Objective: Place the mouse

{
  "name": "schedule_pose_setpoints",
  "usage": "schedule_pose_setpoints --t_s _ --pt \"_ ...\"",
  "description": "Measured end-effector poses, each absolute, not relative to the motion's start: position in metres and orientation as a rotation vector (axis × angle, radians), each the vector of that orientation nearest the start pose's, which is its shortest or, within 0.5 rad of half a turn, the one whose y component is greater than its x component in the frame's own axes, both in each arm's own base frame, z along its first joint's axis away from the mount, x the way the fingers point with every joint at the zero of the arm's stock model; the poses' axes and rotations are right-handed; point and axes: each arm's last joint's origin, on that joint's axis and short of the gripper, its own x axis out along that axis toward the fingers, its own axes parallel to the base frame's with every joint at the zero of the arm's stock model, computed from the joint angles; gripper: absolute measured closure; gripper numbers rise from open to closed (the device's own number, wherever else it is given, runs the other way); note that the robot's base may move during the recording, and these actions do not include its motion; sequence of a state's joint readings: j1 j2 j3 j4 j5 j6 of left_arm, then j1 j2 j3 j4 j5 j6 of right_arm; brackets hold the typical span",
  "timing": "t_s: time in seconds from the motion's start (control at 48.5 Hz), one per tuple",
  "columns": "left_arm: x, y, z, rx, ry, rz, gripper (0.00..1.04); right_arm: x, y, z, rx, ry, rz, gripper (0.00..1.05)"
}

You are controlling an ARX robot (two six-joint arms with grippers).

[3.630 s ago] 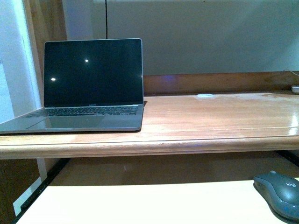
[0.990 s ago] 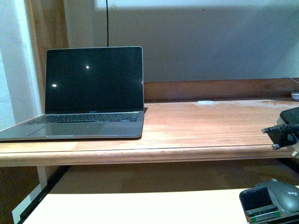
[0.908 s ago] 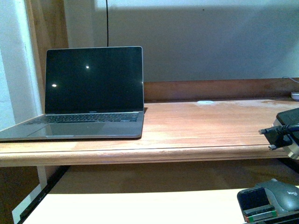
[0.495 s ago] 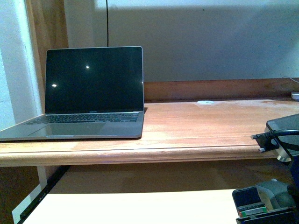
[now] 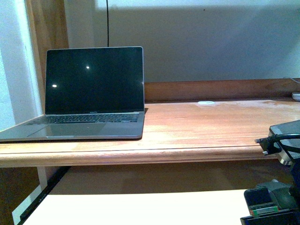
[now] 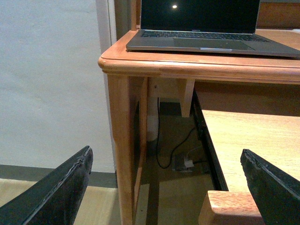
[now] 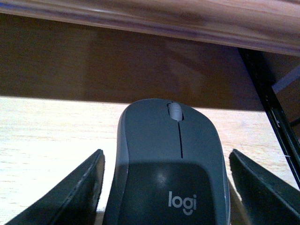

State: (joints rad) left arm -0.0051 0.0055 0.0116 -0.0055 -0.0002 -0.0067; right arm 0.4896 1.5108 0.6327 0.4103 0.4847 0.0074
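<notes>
The wooden worktop point(image 5: 211, 122) carries an open laptop point(image 5: 93, 89) at its left end, above a pale lower shelf point(image 5: 140, 206). The left gripper point(image 6: 165, 151) hangs beside the worktop's left corner, jaws apart. The right gripper point(image 7: 165, 157) has its jaws apart on either side of the mouse point(image 7: 171, 136), which lies at the shelf's right end.

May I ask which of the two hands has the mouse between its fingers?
The right hand: the mouse lies between its open fingers; the left hand holds nothing.
</notes>
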Motion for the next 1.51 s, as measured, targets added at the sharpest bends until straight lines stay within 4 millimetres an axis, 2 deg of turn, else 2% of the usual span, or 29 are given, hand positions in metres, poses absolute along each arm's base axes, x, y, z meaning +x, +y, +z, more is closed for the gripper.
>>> schedule_pose_setpoints --t_s 0.144,0.557,0.681,0.804,0.928,1.011,1.155,1.506 --pt "0.097 0.0 0.167 -0.007 -0.001 -0.005 0.08 0.264 0.122 0.175 -0.204 0.417 0.0 0.46" --pt "0.097 0.0 0.167 -0.006 -0.001 -0.005 0.08 0.264 0.113 0.18 -0.179 0.42 0.001 0.48" --pt "0.097 0.0 0.167 -0.006 -0.001 -0.005 0.08 0.255 0.097 0.197 -0.143 0.42 0.015 0.48" --pt "0.097 0.0 0.167 -0.006 -0.001 -0.005 0.08 0.237 0.074 0.221 -0.096 0.424 0.031 0.48" --pt "0.097 0.0 0.167 -0.007 -0.001 -0.005 0.08 0.221 0.065 0.239 -0.065 0.403 0.029 0.48" --pt "0.097 0.0 0.167 -0.006 -0.001 -0.005 0.08 0.219 0.071 0.247 -0.055 0.379 0.038 0.48" --pt "0.097 0.0 0.167 -0.006 -0.001 -0.005 0.08 0.228 0.094 0.265 -0.041 0.332 0.046 0.48" --pt "0.097 0.0 0.167 -0.007 -0.001 -0.005 0.08 0.262 0.15 0.296 -0.04 0.27 0.054 0.48"
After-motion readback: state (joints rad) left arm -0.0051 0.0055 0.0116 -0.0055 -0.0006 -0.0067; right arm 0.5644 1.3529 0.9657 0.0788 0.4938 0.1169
